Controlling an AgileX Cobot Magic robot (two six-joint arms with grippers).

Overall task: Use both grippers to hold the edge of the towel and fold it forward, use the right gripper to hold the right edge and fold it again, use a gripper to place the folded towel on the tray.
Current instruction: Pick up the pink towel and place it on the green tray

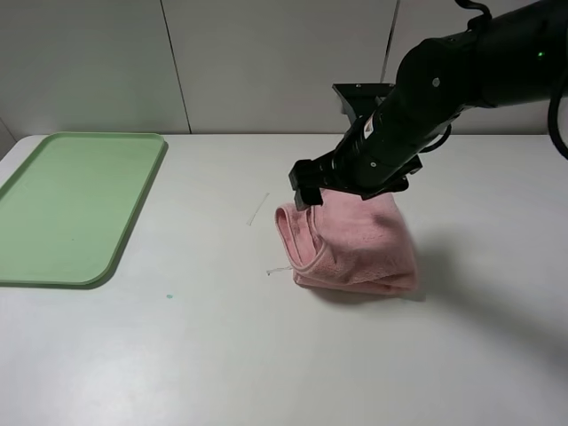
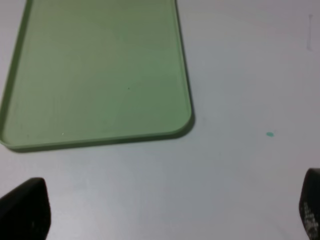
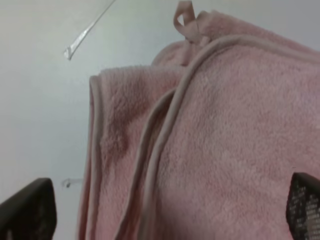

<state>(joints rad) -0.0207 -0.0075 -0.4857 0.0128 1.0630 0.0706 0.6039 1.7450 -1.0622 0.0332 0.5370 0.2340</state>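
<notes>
The pink towel [image 1: 355, 244] lies folded into a thick bundle right of the table's middle, its layered edges and corner loop facing left. It fills most of the right wrist view [image 3: 225, 125]. My right gripper [image 1: 308, 189] hovers over the towel's far left corner, open, with its fingertips [image 3: 27, 210] wide apart and nothing between them. The light-green tray [image 1: 71, 204] lies empty at the far left. My left gripper [image 2: 167, 215] is open and empty over bare table near the tray's corner [image 2: 185, 122]. The left arm does not show in the exterior view.
A thin white strip [image 1: 258, 209] lies on the table just left of the towel and shows in the right wrist view [image 3: 85, 32]. A small green speck [image 1: 169, 295] sits near the tray. A pale wall stands behind the table.
</notes>
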